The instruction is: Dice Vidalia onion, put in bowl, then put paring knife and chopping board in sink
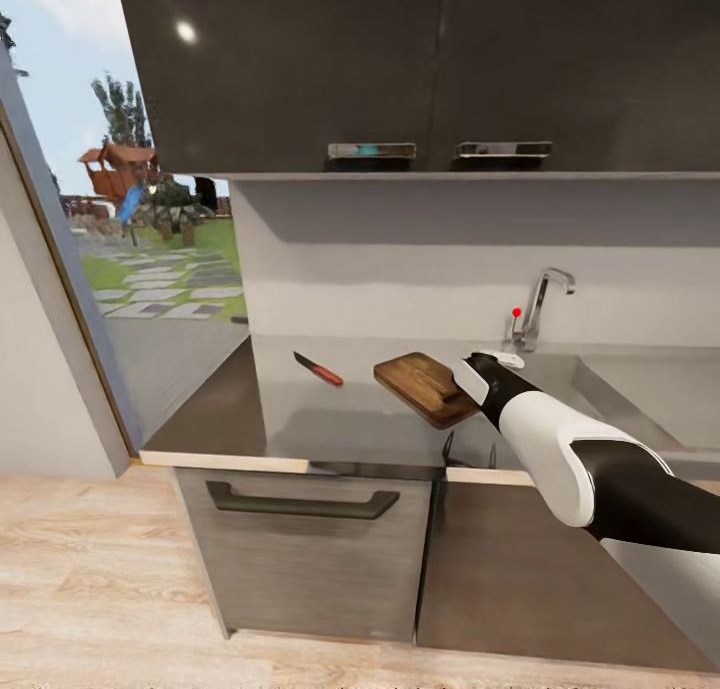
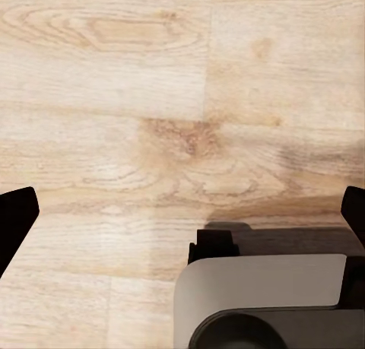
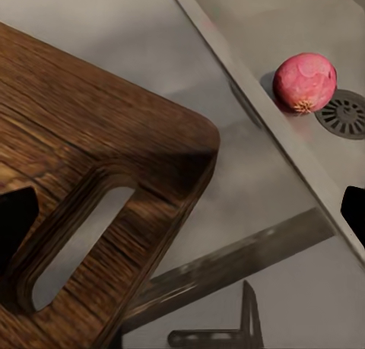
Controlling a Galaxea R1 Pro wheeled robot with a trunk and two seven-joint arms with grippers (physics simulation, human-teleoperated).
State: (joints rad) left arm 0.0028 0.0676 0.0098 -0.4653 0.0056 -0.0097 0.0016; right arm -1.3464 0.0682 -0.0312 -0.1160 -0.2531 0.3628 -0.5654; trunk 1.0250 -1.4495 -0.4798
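The brown chopping board (image 1: 425,387) lies on the dark countertop (image 1: 230,409), left of the sink (image 1: 640,389), its slot handle (image 3: 76,246) towards my right arm. My right gripper (image 1: 470,379) is open at the board's handle end, with one fingertip (image 3: 15,223) over the wood and the other beyond the sink's rim. The pinkish-red onion (image 3: 304,81) rests in the basin beside the round drain (image 3: 344,113). The red-handled paring knife (image 1: 318,369) lies on the counter left of the board. My left gripper (image 2: 182,212) hangs open over the wooden floor. The bowl is out of view.
A chrome tap (image 1: 542,304) with a red knob (image 1: 516,312) stands behind the sink. Dark wall cabinets (image 1: 430,69) hang above the counter and a drawer (image 1: 300,504) sits below it. A glass door (image 1: 150,239) at the left opens onto a garden. My base (image 2: 266,303) is below the left gripper.
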